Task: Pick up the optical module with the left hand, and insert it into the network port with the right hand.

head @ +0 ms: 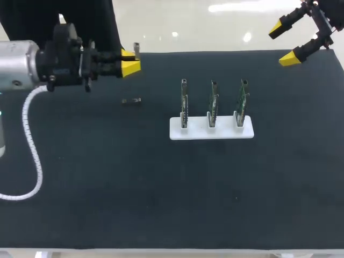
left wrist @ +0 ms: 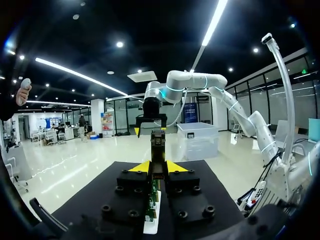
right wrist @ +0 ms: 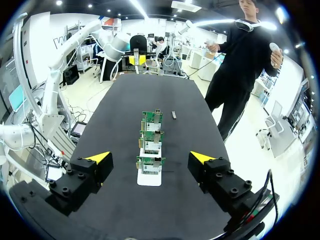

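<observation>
The left gripper (head: pixel 130 62) hangs above the far left part of the black table (head: pixel 107 177), its yellow tips pressed together on the optical module (left wrist: pixel 158 142). The left wrist view shows the module clamped from both sides and projecting ahead of the fingers. A small metal piece (head: pixel 131 100) lies flat on the cloth nearer than that gripper; it may be a second module, but it is too small to tell. Right of the table's middle stands a white stand (head: pixel 177 132) holding three green circuit boards (head: pixel 213 105) upright in a row, side by side and apart from one another. Their network ports cannot be made out from above. The right gripper (right wrist: pixel 151 157) hovers over the far right corner of the table with its fingers spread wide and nothing between them. In the right wrist view the row of boards sits well ahead of it, lined up with the gap between the fingers, one board behind another.
</observation>
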`<state>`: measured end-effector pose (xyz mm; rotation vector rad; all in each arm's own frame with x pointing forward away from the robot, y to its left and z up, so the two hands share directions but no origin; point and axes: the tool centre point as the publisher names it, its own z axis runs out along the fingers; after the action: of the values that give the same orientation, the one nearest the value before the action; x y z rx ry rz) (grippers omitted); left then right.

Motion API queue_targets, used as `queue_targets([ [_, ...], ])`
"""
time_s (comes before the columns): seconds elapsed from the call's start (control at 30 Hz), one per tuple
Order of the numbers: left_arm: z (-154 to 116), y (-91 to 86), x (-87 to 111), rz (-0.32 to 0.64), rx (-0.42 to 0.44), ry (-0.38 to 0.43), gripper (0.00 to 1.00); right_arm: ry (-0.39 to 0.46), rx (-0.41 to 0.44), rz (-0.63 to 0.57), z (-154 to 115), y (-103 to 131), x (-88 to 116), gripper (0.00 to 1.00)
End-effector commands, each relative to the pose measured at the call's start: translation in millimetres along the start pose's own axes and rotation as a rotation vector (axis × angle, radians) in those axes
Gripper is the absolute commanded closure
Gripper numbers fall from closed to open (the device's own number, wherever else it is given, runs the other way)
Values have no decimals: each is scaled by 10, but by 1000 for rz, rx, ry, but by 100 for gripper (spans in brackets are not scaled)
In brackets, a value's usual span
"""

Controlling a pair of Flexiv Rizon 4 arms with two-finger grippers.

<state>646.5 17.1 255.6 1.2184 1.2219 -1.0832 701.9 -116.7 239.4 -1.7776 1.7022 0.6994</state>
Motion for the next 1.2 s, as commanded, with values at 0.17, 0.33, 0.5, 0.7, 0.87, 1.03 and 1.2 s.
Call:
queue_targets([
  [0.17, 198, 85, 43, -24, 68, -18, 100, -2, 0, -1, 2, 0, 2, 0],
  [0.33, 265, 113, 63, -44, 102, -13, 100, -2, 0, -1, 2, 0, 2, 0],
  [0.5, 422, 134, 124, -49, 112, -4, 100, -2, 0, -1, 2, 0, 2, 0],
  [0.7, 595, 147, 170, -43, 114, -8, 100, -2, 0, -1, 2, 0, 2, 0],
  [0.87, 748, 138, 172, -60, 115, -28, 100, -2, 0, -1, 2, 0, 2, 0],
  [1.03, 894, 127, 181, -66, 93, -34, 100, -2, 0, -1, 2, 0, 2, 0],
  [1.2, 1000, 130, 209, -79, 60, -19, 100, -2, 0, -1, 2, 0, 2, 0],
])
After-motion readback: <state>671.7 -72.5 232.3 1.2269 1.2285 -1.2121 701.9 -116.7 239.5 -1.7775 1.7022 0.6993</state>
